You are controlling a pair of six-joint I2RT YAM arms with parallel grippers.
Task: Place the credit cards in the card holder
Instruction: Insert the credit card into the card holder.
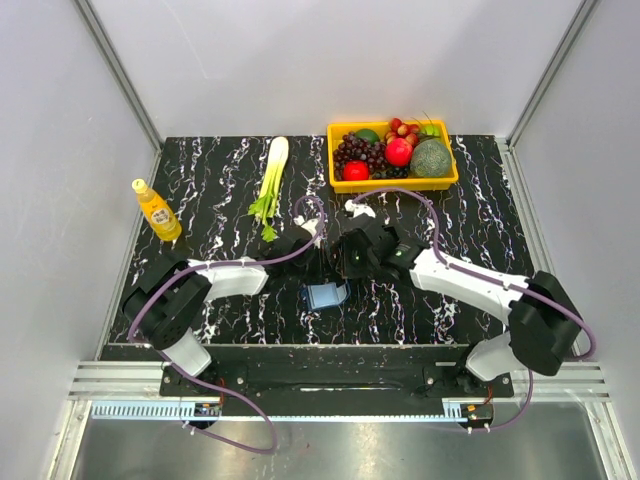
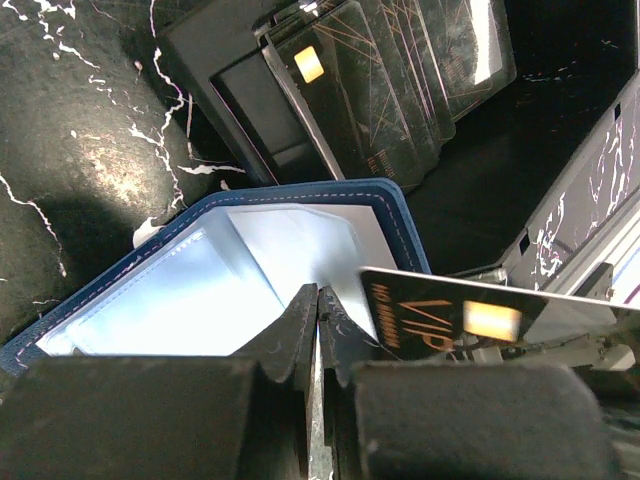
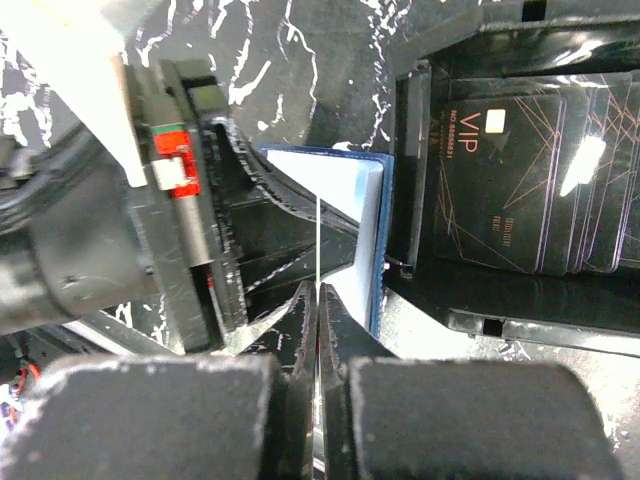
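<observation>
The navy card holder (image 2: pixel 300 215) lies open, pale blue inside up, also in the top view (image 1: pixel 326 296) and right wrist view (image 3: pixel 372 220). My left gripper (image 2: pixel 318 298) is shut on a thin pale leaf of the holder at its near edge. My right gripper (image 3: pixel 318 292) is shut on a black VIP credit card (image 2: pixel 445 315), seen edge-on in its own view (image 3: pixel 318 235). The card hangs just over the holder's right side. Several more black cards (image 2: pixel 385 95) lie in a black tray (image 2: pixel 205 60) behind the holder, also in the right wrist view (image 3: pixel 520 170). Both grippers meet mid-table (image 1: pixel 312 258) (image 1: pixel 347 264).
A yellow basket (image 1: pixel 393 185) of fruit stands at the back right. A green leek (image 1: pixel 272 180) lies at the back centre. A yellow bottle (image 1: pixel 157 210) stands at the left. The black tray's rim (image 3: pixel 405 150) is right beside the holder.
</observation>
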